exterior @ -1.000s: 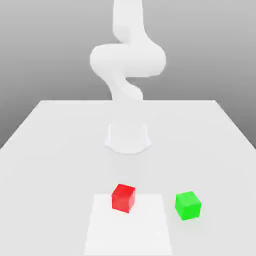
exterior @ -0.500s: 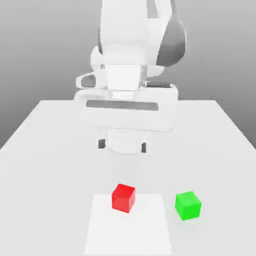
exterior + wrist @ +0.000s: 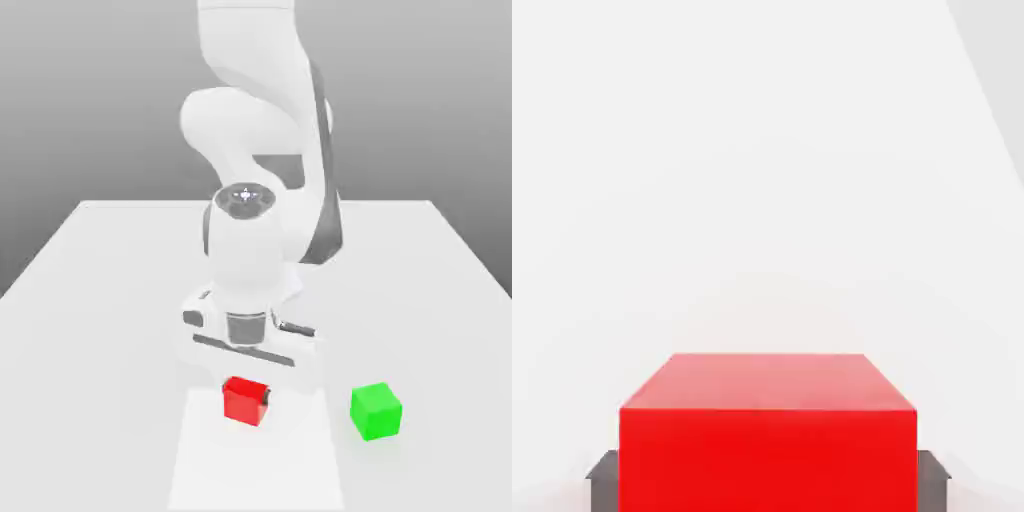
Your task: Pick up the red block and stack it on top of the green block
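The arm (image 3: 255,110) has swung forward and down since the earlier frame, bringing the gripper (image 3: 246,388) to the red block. Going from the exterior view's left to right, the red block (image 3: 245,402) lies near the far edge of the white patch (image 3: 257,460), between the gripper's two fingers, which are parted about as wide as the block, one at each side; whether they grip it, one cannot tell. The green block (image 3: 376,411) sits apart on the table (image 3: 440,340), beside the patch.
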Action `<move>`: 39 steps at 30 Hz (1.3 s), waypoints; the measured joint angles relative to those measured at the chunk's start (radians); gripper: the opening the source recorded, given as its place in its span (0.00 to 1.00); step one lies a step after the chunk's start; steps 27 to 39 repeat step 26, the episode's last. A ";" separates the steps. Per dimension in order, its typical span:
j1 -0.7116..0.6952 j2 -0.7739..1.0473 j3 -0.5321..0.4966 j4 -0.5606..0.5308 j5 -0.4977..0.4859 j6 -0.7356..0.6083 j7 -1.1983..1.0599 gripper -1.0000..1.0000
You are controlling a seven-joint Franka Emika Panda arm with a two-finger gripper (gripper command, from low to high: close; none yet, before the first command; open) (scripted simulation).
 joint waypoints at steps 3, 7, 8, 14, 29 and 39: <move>-0.005 -0.025 0.006 -0.004 0.004 -0.022 -0.003 0.00; -0.008 -0.158 0.019 -0.023 0.036 -0.136 -0.026 0.00; 0.000 -0.194 0.013 -0.028 0.042 -0.167 -0.030 0.00; 0.152 -0.279 0.116 0.041 0.071 -0.319 -0.113 0.00; 0.302 -0.066 0.154 0.121 -0.038 -0.190 -0.089 1.00; 0.302 -0.066 0.154 0.121 -0.038 -0.190 -0.089 1.00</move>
